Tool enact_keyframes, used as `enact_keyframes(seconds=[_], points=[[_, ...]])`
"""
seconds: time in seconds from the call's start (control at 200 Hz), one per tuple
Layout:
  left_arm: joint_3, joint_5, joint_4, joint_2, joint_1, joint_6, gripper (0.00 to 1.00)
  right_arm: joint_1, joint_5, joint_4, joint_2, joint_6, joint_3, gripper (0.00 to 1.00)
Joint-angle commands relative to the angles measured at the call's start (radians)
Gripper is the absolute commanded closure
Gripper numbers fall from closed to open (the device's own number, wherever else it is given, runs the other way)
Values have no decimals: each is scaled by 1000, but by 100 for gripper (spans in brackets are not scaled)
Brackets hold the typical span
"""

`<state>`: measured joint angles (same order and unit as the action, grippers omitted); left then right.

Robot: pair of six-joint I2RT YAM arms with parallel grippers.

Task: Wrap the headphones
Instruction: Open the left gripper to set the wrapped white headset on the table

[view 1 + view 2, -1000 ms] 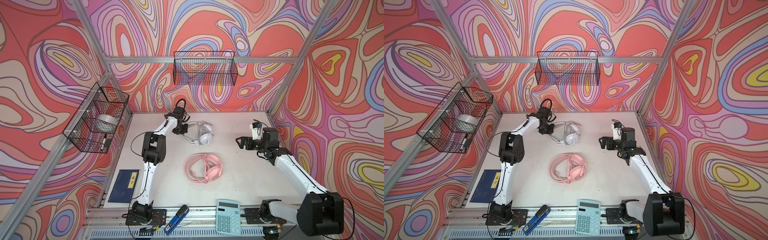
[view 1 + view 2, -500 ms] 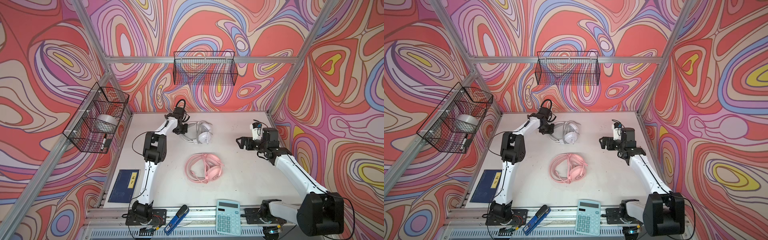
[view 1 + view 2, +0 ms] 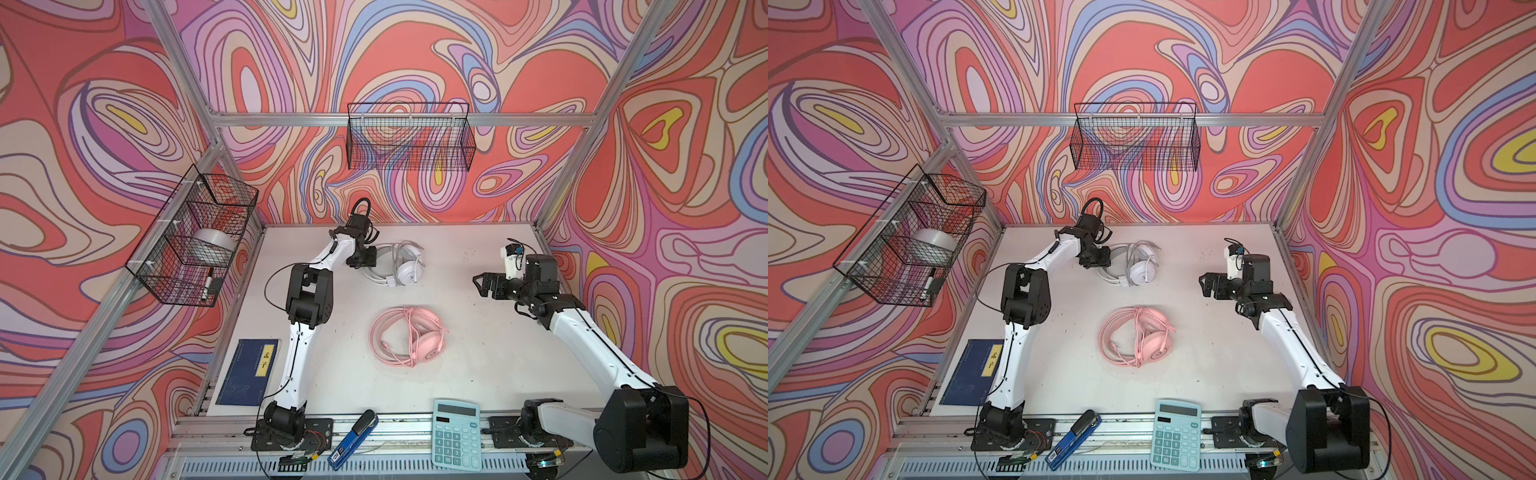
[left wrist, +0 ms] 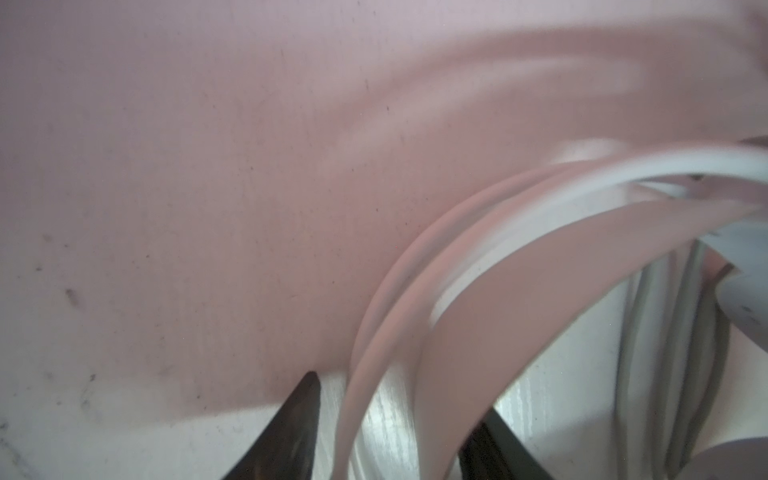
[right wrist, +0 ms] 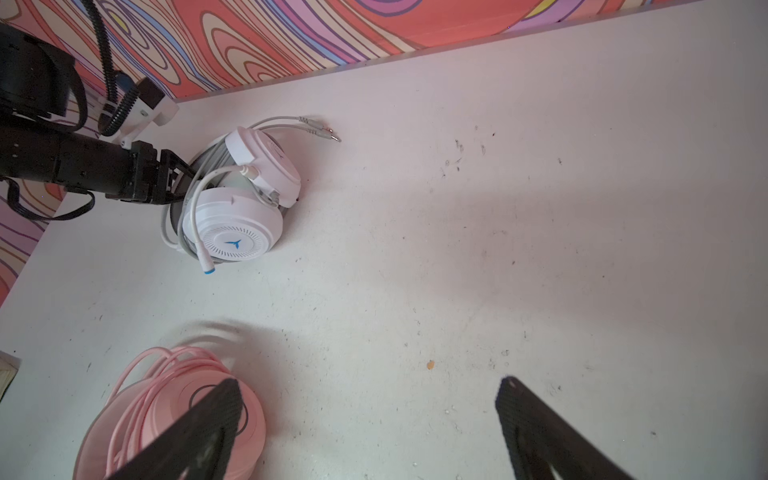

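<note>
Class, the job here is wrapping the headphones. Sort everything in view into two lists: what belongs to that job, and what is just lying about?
Belongs to the job: white headphones, pink headphones.

Just lying about: calculator, blue stapler, blue book, tape roll and marker in the side wire basket.

The far headset (image 3: 399, 266) lies near the table's (image 3: 478, 345) back edge — the near headset (image 3: 409, 336) before it; calculator (image 3: 456, 436) at front edge.
</note>
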<state>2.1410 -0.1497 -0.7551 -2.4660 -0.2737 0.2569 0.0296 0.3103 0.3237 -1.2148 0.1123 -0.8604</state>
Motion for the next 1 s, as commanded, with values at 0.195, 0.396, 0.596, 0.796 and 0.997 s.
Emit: enact_keyframes(seconds=[0.195, 0.396, 0.596, 0.796, 0.997], points=[[-27, -34, 9, 36, 14, 98, 26, 8, -5, 9, 16, -10, -24, 2], [-62, -20, -7, 142, 13, 128, 20, 8, -22, 30, 18, -63, -50, 1], [-207, 104, 20, 402, 10, 88, 2, 9, -89, 42, 14, -125, -129, 1], [-626, 285, 311, 794, 3, 7, 0, 9, -96, -87, 12, -28, -113, 1], [-1000, 441, 523, 1059, 6, -79, 0, 7, -272, -284, 41, 57, 30, 2]])
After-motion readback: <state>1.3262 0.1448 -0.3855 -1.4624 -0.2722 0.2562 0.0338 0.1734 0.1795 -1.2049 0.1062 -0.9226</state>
